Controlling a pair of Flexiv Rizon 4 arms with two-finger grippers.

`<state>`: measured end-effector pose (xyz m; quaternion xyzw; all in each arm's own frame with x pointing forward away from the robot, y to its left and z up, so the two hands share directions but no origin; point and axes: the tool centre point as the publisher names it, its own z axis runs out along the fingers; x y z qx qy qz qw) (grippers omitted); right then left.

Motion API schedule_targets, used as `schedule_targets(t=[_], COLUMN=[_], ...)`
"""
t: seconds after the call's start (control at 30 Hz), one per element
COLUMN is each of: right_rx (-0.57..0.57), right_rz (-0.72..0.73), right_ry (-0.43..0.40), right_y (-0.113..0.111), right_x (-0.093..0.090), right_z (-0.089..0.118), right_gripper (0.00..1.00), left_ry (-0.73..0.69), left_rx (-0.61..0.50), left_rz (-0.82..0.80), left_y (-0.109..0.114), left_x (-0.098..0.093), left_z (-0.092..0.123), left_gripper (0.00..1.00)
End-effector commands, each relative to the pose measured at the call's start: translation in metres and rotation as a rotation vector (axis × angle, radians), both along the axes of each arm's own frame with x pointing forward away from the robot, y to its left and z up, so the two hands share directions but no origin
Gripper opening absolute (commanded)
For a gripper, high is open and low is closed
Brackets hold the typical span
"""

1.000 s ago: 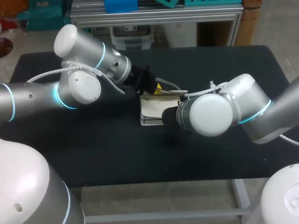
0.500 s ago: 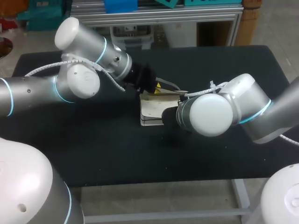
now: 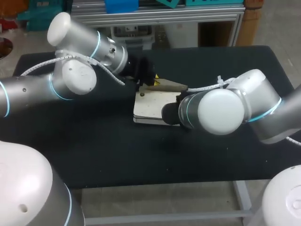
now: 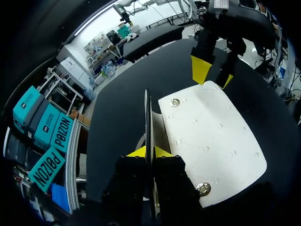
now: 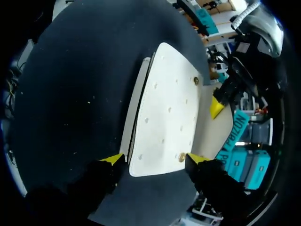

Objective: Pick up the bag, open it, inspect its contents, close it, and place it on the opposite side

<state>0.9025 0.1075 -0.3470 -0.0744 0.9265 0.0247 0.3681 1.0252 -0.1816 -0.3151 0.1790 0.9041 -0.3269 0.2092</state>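
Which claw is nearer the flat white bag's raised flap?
Left. The left gripper pinches the raised flap; the right gripper sits at the opposite end of the bag.

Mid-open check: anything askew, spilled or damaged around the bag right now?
Nothing spilled or torn. The white bag lies flat with its snap flap folded open, while the left gripper pinches a thin panel standing on edge. That fits opening it. The right gripper sits at the bag's opposite end.
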Motion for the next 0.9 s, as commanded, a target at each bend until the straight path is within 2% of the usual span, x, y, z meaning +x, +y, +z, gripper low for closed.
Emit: schedule_targets(t=[0.03, 0.43, 0.47, 0.5, 0.53, 0.67, 0.9], right_rx=[0.036, 0.025, 0.021, 0.021, 0.020, 0.019, 0.045], right_rz=[0.019, 0.024, 0.027, 0.028, 0.031, 0.040, 0.054], right_ry=[-0.050, -0.060, -0.063, -0.064, -0.069, -0.078, -0.073], right_y=[-0.012, -0.008, -0.008, -0.008, -0.008, -0.008, -0.013], right_x=[-0.013, -0.011, -0.011, -0.011, -0.011, -0.011, -0.007], right_z=[0.017, 0.049, 0.052, 0.053, 0.056, 0.063, 0.072], right_gripper=[1.00, 1.00, 0.48, 0.17, 0.00, 0.00, 0.00], left_ry=[0.006, 0.024, 0.028, 0.027, 0.024, 0.062, 0.062], left_rx=[-0.001, -0.054, -0.061, -0.061, -0.064, -0.091, -0.091], left_rz=[0.020, 0.138, 0.143, 0.146, 0.161, 0.221, 0.221], left_y=[0.001, 0.009, 0.010, 0.011, 0.012, 0.019, 0.019], left_x=[0.001, 0.010, 0.010, 0.010, 0.009, 0.013, 0.013], left_z=[0.013, 0.048, 0.051, 0.053, 0.057, 0.069, 0.069], left_gripper=[0.00, 0.00, 0.00, 0.00, 0.00, 0.00, 0.00])
